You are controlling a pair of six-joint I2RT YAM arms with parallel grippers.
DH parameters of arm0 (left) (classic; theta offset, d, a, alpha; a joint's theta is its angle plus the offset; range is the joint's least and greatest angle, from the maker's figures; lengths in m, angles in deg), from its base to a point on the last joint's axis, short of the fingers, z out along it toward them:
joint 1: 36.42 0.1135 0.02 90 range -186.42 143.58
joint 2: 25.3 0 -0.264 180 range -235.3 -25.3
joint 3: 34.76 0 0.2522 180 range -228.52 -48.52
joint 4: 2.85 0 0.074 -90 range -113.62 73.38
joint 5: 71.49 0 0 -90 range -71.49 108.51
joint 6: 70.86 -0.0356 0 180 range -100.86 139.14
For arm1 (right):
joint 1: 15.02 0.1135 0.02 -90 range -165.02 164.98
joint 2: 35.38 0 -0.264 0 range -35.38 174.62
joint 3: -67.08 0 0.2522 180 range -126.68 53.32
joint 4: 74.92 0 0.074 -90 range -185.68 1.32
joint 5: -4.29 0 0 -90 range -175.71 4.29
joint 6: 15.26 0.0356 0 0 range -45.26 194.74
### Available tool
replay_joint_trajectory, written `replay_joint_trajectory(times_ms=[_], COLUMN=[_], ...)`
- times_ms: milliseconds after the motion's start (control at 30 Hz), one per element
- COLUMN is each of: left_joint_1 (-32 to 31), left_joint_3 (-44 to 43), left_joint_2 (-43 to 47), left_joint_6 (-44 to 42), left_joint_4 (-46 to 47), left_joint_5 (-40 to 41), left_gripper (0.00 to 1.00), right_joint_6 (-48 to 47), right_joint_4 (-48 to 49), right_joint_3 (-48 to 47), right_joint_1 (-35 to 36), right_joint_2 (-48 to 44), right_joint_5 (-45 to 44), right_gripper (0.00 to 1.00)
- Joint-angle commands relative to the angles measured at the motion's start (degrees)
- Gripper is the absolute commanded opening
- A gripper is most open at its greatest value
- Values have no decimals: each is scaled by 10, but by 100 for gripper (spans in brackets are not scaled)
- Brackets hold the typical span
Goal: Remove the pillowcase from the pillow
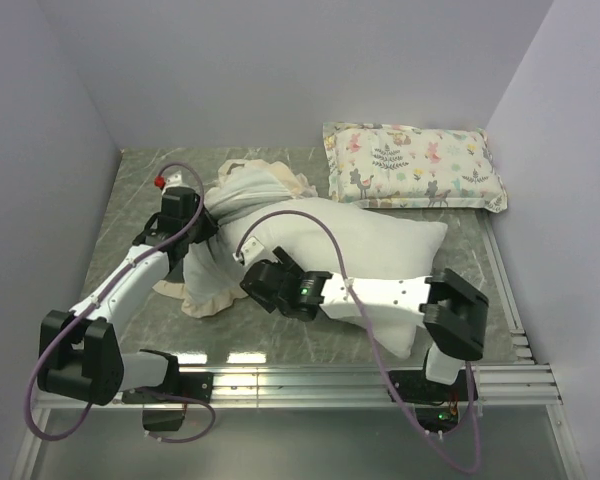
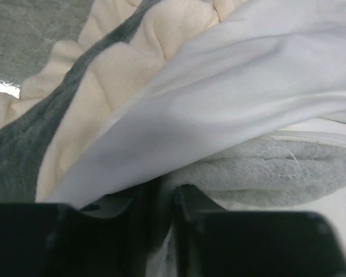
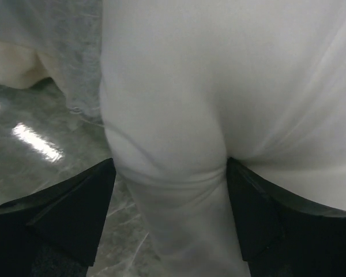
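I noted the pillowcase (image 1: 242, 195) bunched over the pillow's (image 1: 380, 250) left end on the counter (image 1: 280, 338), white lining and cream frill showing. Left hand (image 2: 164, 199) pinched its fabric; right hand (image 3: 170, 167) was closing on the pillow.

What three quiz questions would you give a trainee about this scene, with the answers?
1. True or false: the right gripper is closed on the white pillow.
2. Where does the animal-print pillow lie? A: under the left arm. B: at the far right of the table, by the wall. C: in the right gripper.
3. The left gripper pinches the pillowcase. Which colour is its frill?

Key: 1 false; 2 B; 3 cream.
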Motion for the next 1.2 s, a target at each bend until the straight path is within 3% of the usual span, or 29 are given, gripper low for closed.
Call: replay_joint_trajectory(times_ms=[0,33,67,133,167,267,533,733,833,933,967,1067,1167], left_joint_1=[-15,-21,-24,-43,-52,-110,-299,-321,-321,-317,-314,-284,-228], left_joint_3=[-39,-51,-57,-73,-80,-97,-42,-28,-48,-51,-48,-36,-26], left_joint_2=[26,36,40,57,63,88,138,88,72,88,97,136,159], left_joint_6=[-27,-28,-30,-33,-33,-21,74,110,131,147,152,147,131], left_joint_4=[-40,-52,-57,-66,-74,-93,-96,-106,-158,-187,-192,-195,-192], left_joint_5=[11,13,14,19,22,61,198,274,342,392,398,402,382], left_gripper=[27,34,47,60,69,78,82,81,67,35,20,7,3], right_joint_6=[33,39,46,62,67,87,107,109,108,107,106,107,104], right_joint_4=[-21,-26,-26,-27,-28,-33,-69,-84,-104,-122,-125,-140,-153], right_joint_3=[-38,-48,-51,-58,-61,-78,-130,-146,-148,-149,-149,-153,-157], right_joint_1=[-26,-31,-37,-61,-70,-108,-145,-147,-152,-172,-178,-205,-229], right_joint_2=[47,46,40,10,-2,-44,-91,-126,-157,-195,-215,-242,-272], right_joint_5=[-31,-26,-15,40,58,132,169,183,161,152,148,146,149], right_gripper=[75,63,23,11,0,0,0,0,0,0,0,0,0])
